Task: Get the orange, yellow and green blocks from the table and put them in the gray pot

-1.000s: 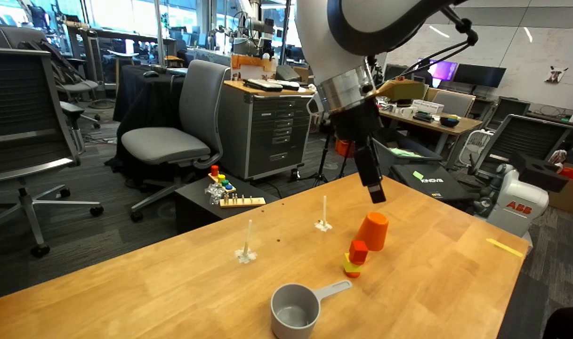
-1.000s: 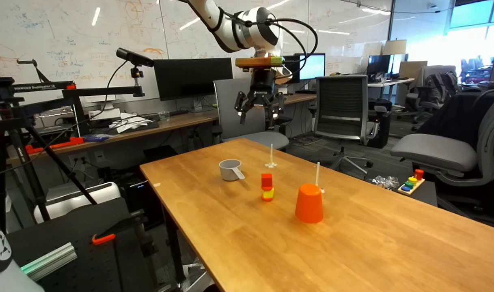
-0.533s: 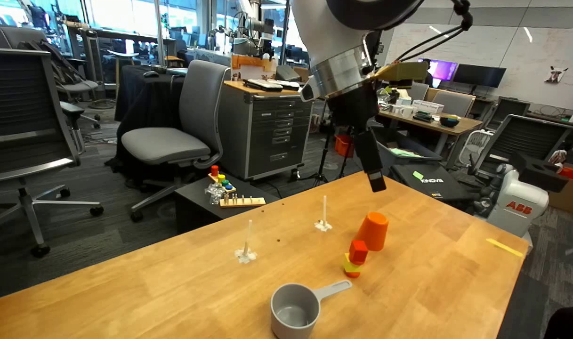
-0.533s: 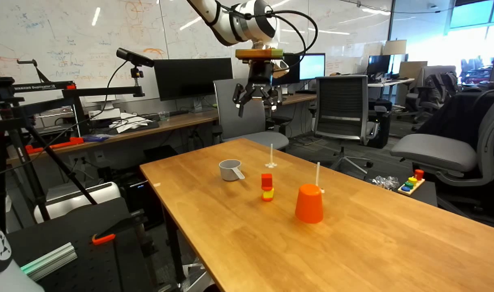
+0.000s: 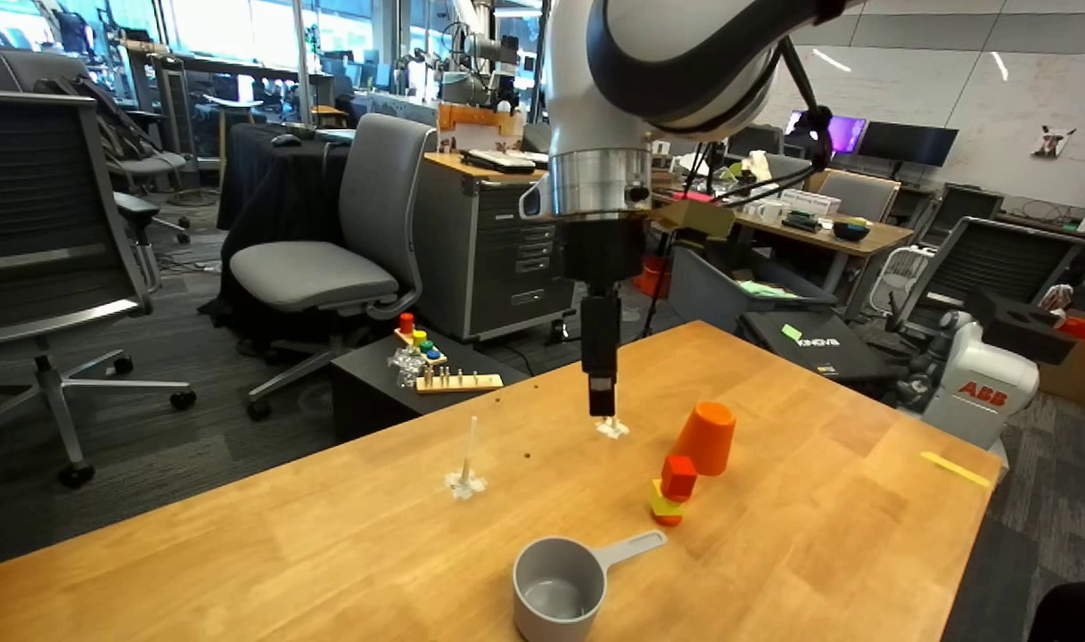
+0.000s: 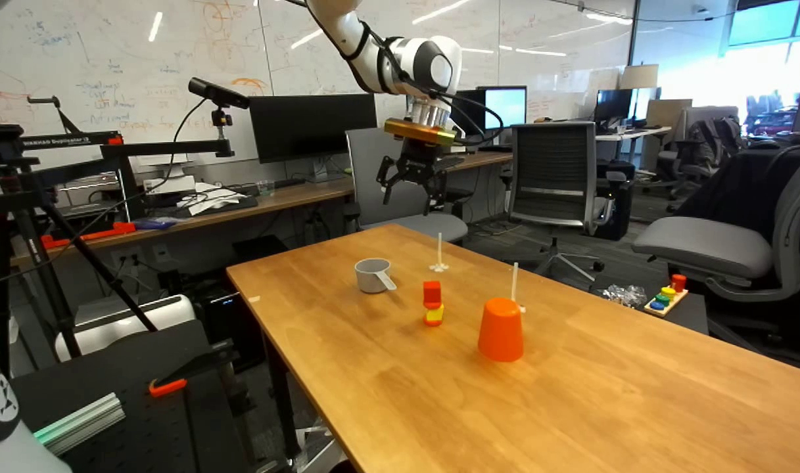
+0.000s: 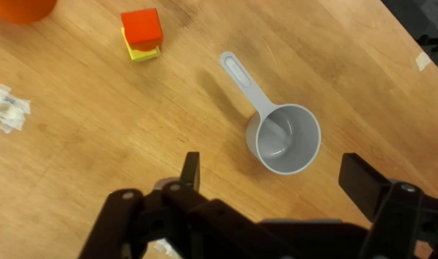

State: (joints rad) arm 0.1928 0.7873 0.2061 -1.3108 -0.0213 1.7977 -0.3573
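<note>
Approach, I judge: my jaws hang spread and unladen, the gray pot (image 6: 372, 282) stands toward the far edge of the tabletop (image 6: 603, 394) in an exterior view, and next I should reach farther inward for the orange block (image 6: 432, 290) above the yellow block (image 6: 434, 314).

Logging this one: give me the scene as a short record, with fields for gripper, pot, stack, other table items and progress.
Gripper: open, above the table, holding nothing
Gray pot: upright, nothing inside
Stack: orange-red block at the top, yellow block lower; orange-red also shows just above and beneath the yellow, piece count unclear
Green block: none seen on the table
Other items: tall orange piece, wide end down, apart from the stack; two thin pale sticks, standing upright
Progress: no block placed yet
</note>
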